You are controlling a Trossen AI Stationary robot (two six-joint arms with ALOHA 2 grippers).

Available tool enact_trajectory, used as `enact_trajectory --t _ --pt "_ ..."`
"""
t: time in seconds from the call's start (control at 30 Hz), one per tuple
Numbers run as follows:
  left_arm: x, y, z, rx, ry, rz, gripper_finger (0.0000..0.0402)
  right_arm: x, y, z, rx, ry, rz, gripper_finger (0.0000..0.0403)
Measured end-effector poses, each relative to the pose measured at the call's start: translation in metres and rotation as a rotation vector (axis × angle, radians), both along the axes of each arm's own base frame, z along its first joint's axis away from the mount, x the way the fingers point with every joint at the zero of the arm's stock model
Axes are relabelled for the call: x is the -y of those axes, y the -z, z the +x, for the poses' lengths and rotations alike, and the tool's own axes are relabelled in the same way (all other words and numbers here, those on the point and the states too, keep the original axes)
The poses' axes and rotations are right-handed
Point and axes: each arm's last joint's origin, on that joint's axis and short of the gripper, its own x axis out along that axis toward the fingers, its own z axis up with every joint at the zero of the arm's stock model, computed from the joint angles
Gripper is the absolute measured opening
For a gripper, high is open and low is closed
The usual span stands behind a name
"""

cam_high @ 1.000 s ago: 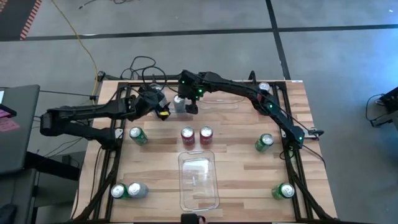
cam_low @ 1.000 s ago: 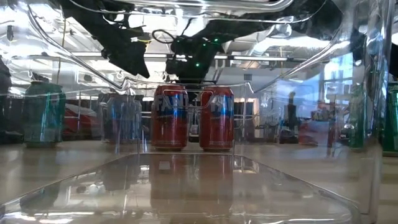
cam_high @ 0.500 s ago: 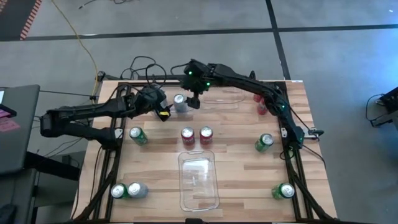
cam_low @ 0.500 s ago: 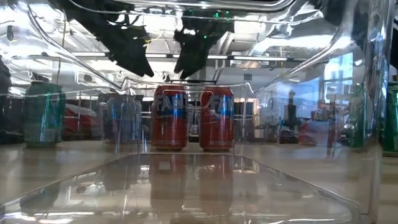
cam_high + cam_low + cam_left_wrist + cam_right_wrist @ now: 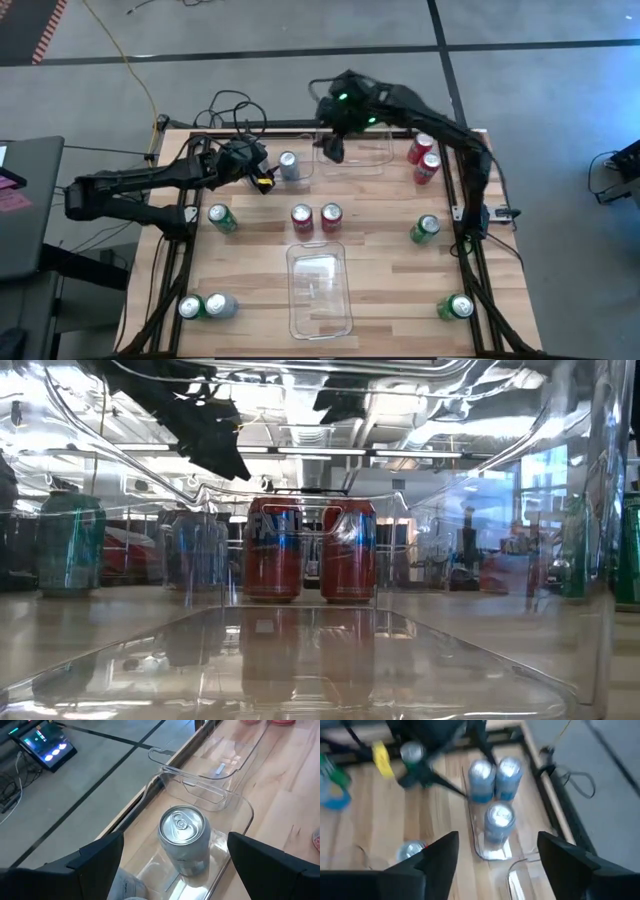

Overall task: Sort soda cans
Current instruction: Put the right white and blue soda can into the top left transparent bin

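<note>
Two arms work over the tabletop (image 5: 400, 270). At the left, the left gripper (image 5: 170, 865) hovers with jaws spread wide, empty, facing a silver can (image 5: 183, 837) that stands upright in a clear bin (image 5: 235, 820) at the far edge. Two red cans (image 5: 316, 216) stand side by side mid-table, just behind another clear bin (image 5: 319, 290). Green cans (image 5: 221, 217) sit scattered toward the sides. Rightward, the right gripper (image 5: 492, 870) is raised above the far bin, jaws open and empty. To do the next pick well, I judge it should descend squarely over a loose can, straddling it before closing.
</note>
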Motion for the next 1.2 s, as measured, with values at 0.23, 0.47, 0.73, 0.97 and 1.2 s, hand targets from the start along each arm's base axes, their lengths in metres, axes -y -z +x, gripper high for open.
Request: enact_trajectory --t 0.23,0.47,0.73,0.97,1.2 --pt "-0.002 -0.001 0.0 0.037 -0.027 -0.018 0.035 -0.013 -0.022 -0.015 0.046 0.058 -0.057 0.024" --pt "-0.001 0.004 -0.003 0.0 -0.043 -0.057 0.035 -0.027 -0.02 -0.005 0.081 0.05 -0.098 0.0179" --pt "0.001 0.009 -0.006 -0.043 -0.066 -0.1 0.035 -0.039 -0.011 -0.018 0.186 0.064 -0.166 0.0097" --pt "0.0 0.007 -0.005 -0.015 -0.064 -0.087 0.035 -0.047 0.022 -0.047 0.4 0.102 -0.171 0.0066" --pt "-0.002 0.0 0.0 0.055 -0.051 -0.047 0.035 -0.059 0.085 -0.072 0.574 0.121 -0.138 0.0065"
